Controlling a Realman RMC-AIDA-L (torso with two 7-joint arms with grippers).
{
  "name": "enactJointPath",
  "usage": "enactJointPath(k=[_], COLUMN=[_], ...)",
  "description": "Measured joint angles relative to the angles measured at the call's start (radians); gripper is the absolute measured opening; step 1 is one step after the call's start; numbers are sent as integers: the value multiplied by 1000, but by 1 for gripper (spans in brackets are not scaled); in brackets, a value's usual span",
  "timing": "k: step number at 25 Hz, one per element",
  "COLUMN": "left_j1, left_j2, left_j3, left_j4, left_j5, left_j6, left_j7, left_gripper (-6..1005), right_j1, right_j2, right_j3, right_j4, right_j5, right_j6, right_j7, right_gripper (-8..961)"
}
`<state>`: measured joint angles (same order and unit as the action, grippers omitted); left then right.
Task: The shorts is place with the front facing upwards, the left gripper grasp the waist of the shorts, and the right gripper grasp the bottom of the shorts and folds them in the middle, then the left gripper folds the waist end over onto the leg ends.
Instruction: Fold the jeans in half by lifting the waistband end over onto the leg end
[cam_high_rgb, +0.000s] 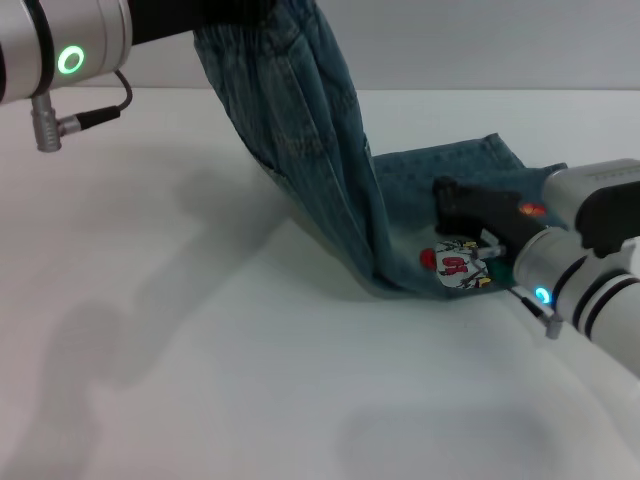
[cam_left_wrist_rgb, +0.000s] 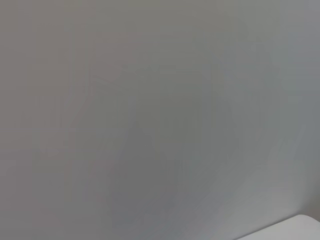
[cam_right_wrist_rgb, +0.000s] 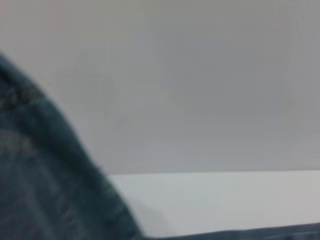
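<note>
We get even, fairly bright overhead light. Soft grey shadows of the arms fall on the white table twd its left and near edges. Head view sharp, no glare. Wrist views soft; shorts blurred in right one.

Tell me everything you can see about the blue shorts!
The shorts look like blue denim, with a gathered waistband at the top and a colourful red and white picture patch near the leg end. The waist end is lifted high, toward the left arm, where the left tool is out of view. The cloth hangs in long folds down to the white table. The leg end lies flat there, with the right tool on it.
</note>
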<state>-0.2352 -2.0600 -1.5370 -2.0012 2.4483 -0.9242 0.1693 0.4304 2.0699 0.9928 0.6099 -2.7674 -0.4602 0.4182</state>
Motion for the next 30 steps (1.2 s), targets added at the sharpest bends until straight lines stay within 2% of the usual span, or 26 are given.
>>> enactJointPath(k=[2,12,21,25,30], left_j1=[-13,-36,-39,-40,-33], left_j2=[1,0,0,0,0], left_j3=[-1,-2,-2,-2,-2], left_j4=[0,-1,1,3,5], left_j5=[0,-2,-2,-2,-1], left_j6=[1,2,4,6,8], left_j7=[0,1,1,1,1], left_gripper=[90,89,90,90,90], right_j1=[24,148,193,194,167], right_j2=[7,14,15,15,2], right_j3=[-36,-168,-250,-238,-130], right_j4=[-8,-27,0,-16,-86], right_j5=[4,10,10,8,4], right_j6=[3,24,29,24,-6], right_j7=[2,108,153,151,147], right_gripper=[1,1,1,1,1])
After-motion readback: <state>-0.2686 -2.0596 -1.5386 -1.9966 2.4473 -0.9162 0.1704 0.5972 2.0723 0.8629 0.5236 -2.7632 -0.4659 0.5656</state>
